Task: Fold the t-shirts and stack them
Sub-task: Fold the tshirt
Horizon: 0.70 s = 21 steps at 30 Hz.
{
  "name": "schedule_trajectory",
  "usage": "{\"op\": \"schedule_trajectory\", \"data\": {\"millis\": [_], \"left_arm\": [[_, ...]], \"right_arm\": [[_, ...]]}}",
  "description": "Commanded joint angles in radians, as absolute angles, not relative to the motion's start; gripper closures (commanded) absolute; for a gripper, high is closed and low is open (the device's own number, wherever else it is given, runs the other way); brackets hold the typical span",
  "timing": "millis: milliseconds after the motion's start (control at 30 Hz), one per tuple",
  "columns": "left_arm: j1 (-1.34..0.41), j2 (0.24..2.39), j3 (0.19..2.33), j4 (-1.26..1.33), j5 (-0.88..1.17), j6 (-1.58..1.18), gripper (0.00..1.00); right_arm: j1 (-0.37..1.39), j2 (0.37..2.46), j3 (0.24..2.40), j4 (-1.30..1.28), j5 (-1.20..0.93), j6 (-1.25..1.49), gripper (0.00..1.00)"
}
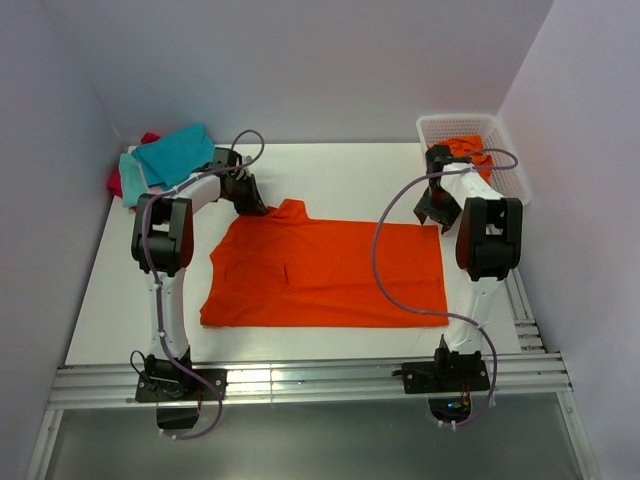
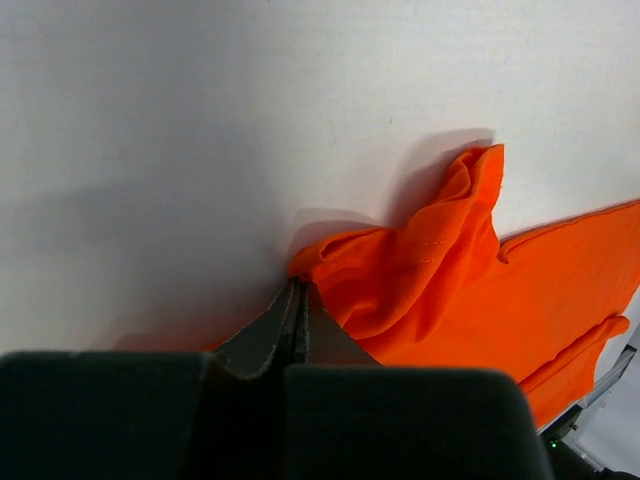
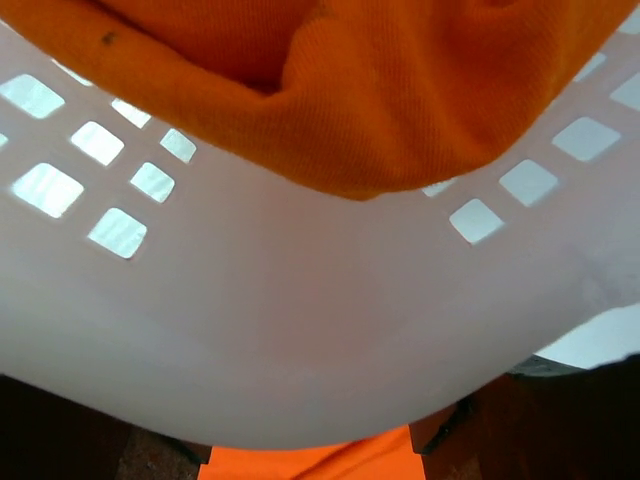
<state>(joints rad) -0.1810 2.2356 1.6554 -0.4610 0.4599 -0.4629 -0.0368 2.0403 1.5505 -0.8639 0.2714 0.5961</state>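
A bright orange t-shirt [image 1: 325,270] lies spread flat across the middle of the table. One sleeve [image 1: 291,209] is bunched up at its far edge. My left gripper [image 1: 252,197] is shut, its tips pinching the shirt's edge [image 2: 330,262] beside that rumpled sleeve [image 2: 450,230]. My right gripper [image 1: 437,212] hovers over the shirt's far right corner, hard against the basket. In its wrist view the jaws stand apart, with orange cloth [image 3: 320,462] showing between them. Folded teal, pink and crimson t-shirts [image 1: 165,158] are stacked at the far left corner.
A white lattice basket [image 1: 500,135] stands at the far right and holds another orange shirt [image 1: 468,150]. Its wall [image 3: 300,330] fills most of the right wrist view. Grey walls close in the table on three sides.
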Motion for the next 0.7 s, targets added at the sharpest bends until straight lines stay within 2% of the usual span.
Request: {"op": "schedule_trajectory", "data": {"millis": [0,300,467,567,667], "left_arm": [[-0.184,2.145,1.625,-0.457,0.430,-0.440,1.00],[-0.184,2.040,1.493,-0.382,0.419,-0.462,1.00],[-0.184,1.967,1.407,-0.354,0.399,-0.456,1.00],[-0.184,1.927,1.373,-0.357,0.382,-0.443,1.00],[-0.183,1.895,1.345,-0.356,0.379,-0.436,1.00]], "right_arm": [[-0.084,2.180,1.627,-0.886,0.405,0.600,0.34],[-0.064,2.298,1.782,-1.071,0.427,0.584,0.35],[-0.064,2.359,1.865,-1.140,0.388,0.536,0.43],[-0.064,2.388,1.908,-1.227,0.325,0.502,0.40],[-0.063,2.280,1.789,-1.171,0.285,0.486,0.42]]}}
